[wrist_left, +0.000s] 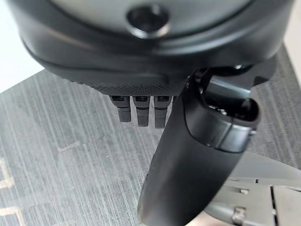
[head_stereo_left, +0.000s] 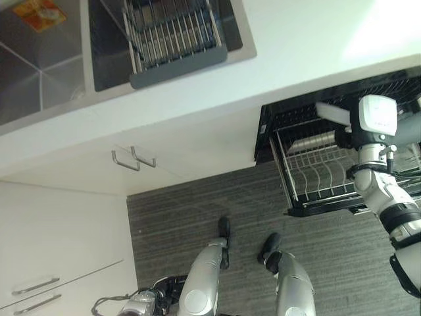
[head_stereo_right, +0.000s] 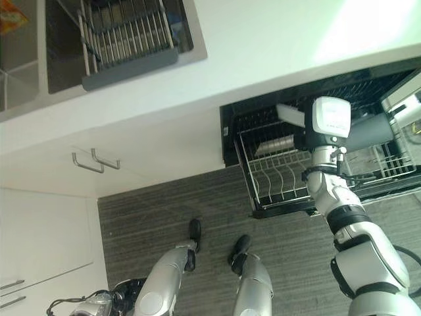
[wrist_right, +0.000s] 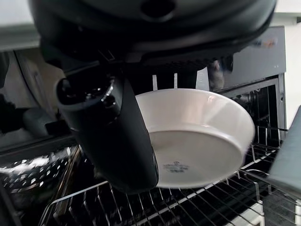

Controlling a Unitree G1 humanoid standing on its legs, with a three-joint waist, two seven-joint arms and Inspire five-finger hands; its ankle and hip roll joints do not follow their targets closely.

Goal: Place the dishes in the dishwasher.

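Right hand grasped a white bowl over the dishwasher rack.

From the head, the right hand (head_stereo_right: 309, 140) reached above the rack (head_stereo_right: 276, 178). Its wrist view showed the thumb (wrist_right: 110, 136) pinching the bowl (wrist_right: 197, 139). The left hand (wrist_left: 141, 110) was open, holding nothing.

Sink (head_stereo_left: 39, 66) w/ drying rack (head_stereo_left: 174, 39) in worktop (head_stereo_left: 296, 39); cupboard handles (head_stereo_left: 133, 158); grey floor (head_stereo_left: 197, 210).

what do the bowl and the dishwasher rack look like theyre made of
The bowl looks like glazed white ceramic: smooth and glossy, with a small printed mark on its base. The rack seems to be thin metal wire, pale or coated, bent into a grid with upright prongs.
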